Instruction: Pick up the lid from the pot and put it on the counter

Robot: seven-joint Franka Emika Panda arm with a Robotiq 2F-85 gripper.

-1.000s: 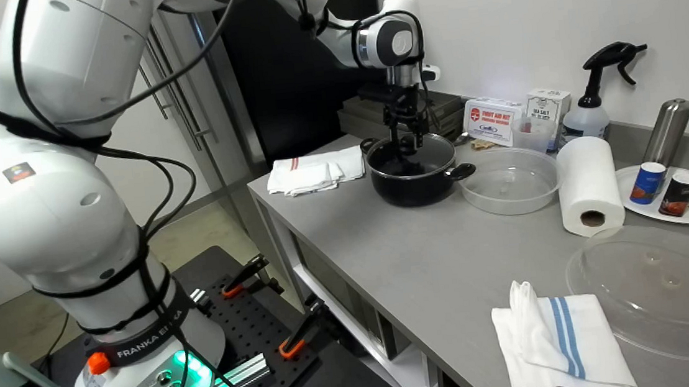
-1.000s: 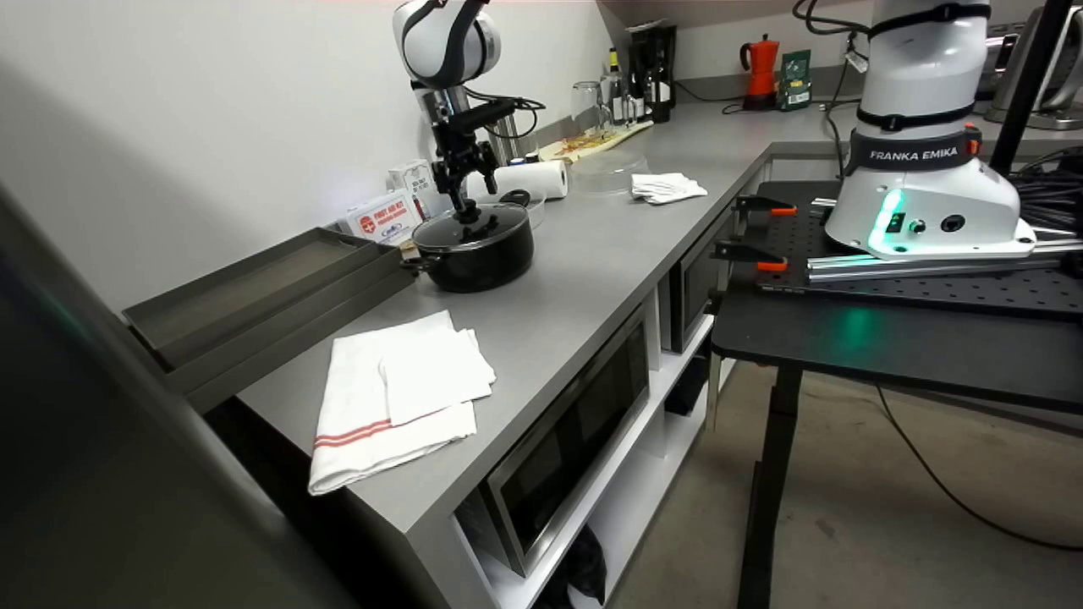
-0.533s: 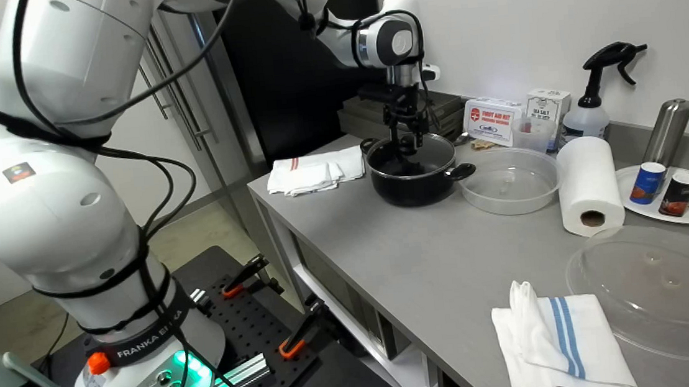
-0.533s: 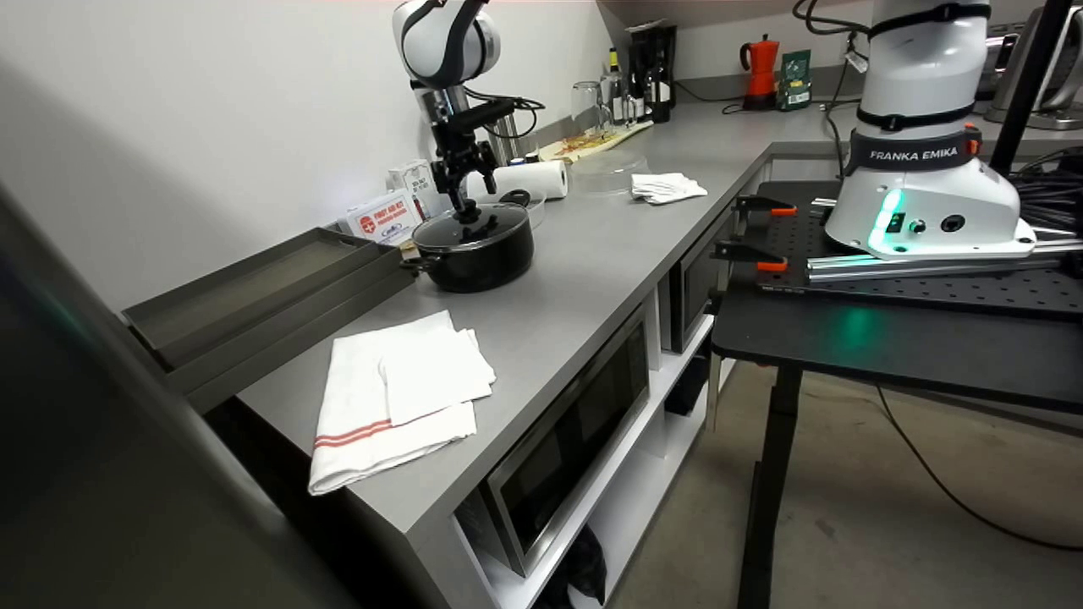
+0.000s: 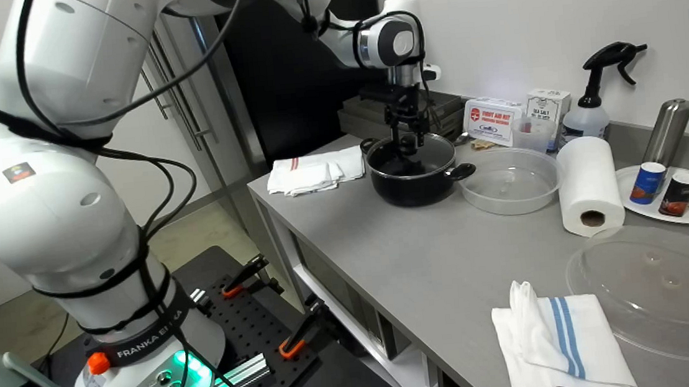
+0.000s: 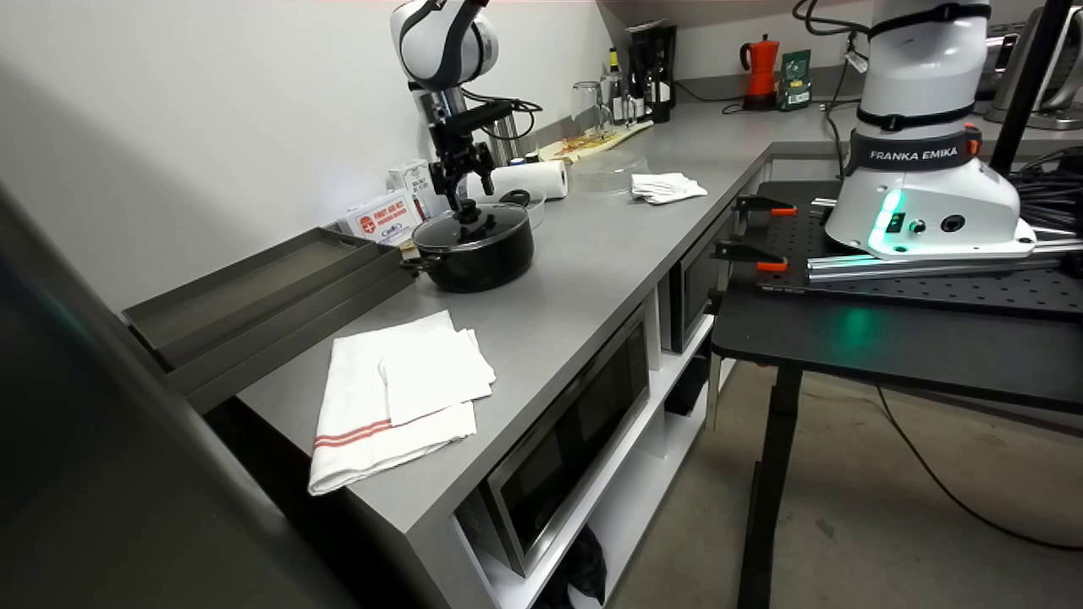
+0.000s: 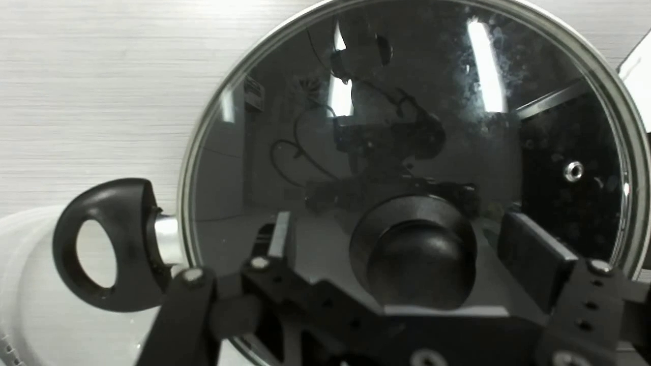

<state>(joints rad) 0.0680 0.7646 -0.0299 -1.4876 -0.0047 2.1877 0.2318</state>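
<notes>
The glass lid (image 5: 438, 155) with its silver rim sits on the black pot (image 5: 410, 193), which stands on the grey counter (image 5: 412, 256). They also show in an exterior view: lid (image 6: 510, 220), pot (image 6: 491, 269), counter (image 6: 584, 271). In the wrist view the lid (image 7: 437, 66) fills the middle, and its black knob (image 7: 419, 269) stands between my fingers. My gripper (image 7: 407, 244) is open, one pad (image 7: 534, 259) on each side of the knob, with gaps on both sides. The gripper shows low over the lid in both exterior views (image 5: 407, 141) (image 6: 474, 200).
A clear round dish (image 5: 509, 185) stands close beside the pot, by its handle. A paper-towel roll (image 5: 587, 185), a clear plate (image 5: 665, 290) and a blue-striped towel (image 5: 563, 342) lie further along. A red-striped towel (image 6: 398, 397) and grey trays (image 6: 262, 296) are on the pot's other side.
The arm has shifted very slightly. The gripper stays open around the knob, and the lid and pot have not moved.
</notes>
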